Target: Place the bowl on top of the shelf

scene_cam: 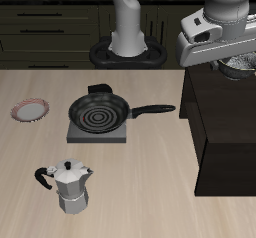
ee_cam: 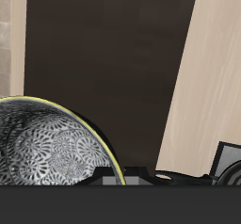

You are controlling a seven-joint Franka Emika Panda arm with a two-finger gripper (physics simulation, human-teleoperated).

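My gripper is above the flat top of the shelf, the big dark brown cabinet at the table's side. It is shut on the rim of the bowl and holds it a little above the shelf top, near the shelf's back end. In the wrist view the bowl shows its yellow rim and speckled silvery inside, with the dark shelf top right below it. A finger sits on the bowl's rim.
The black frying pan lies on a grey square slab mid-table, its handle pointing at the shelf. A moka pot stands near the front edge. A pink-rimmed plate lies far from the shelf. The robot base is at the back.
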